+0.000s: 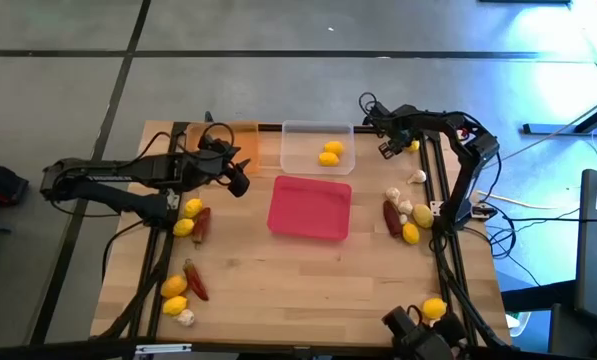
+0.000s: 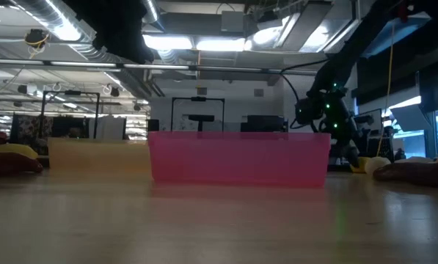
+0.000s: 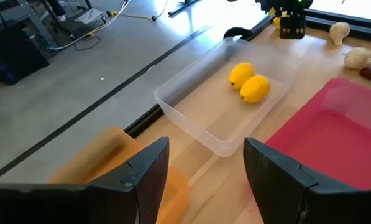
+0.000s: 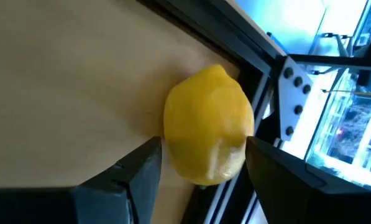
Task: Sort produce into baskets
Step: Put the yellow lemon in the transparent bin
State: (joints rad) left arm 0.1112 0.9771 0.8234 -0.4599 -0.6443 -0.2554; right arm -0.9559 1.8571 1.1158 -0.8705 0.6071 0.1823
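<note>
My right gripper (image 4: pixel 201 155) is open at the table's far right. Its fingers stand on either side of a yellow lemon (image 4: pixel 207 134) that lies on the wood against the black rail (image 1: pixel 413 145). My left gripper (image 3: pixel 204 165) is open and empty above the table, between the orange tray (image 1: pixel 240 138) and the pink-red tray (image 1: pixel 310 207). The clear tray (image 1: pixel 318 130) at the far middle holds two lemons (image 3: pixel 248 82). The pink-red tray has nothing in it. My right gripper has one finger (image 4: pixel 149 163) on each side of the lemon's middle, with the lemon resting on the table against the rail. I cannot tell whether the fingers touch it.
Loose produce lies on both sides. On the left are lemons (image 1: pixel 188 217), chilies (image 1: pixel 195 280) and a garlic bulb (image 1: pixel 186 317). On the right are garlic bulbs (image 1: pixel 416 177), a chili (image 1: pixel 392 217) and lemons (image 1: pixel 416 224). One lemon (image 1: pixel 434 308) lies near the front right corner.
</note>
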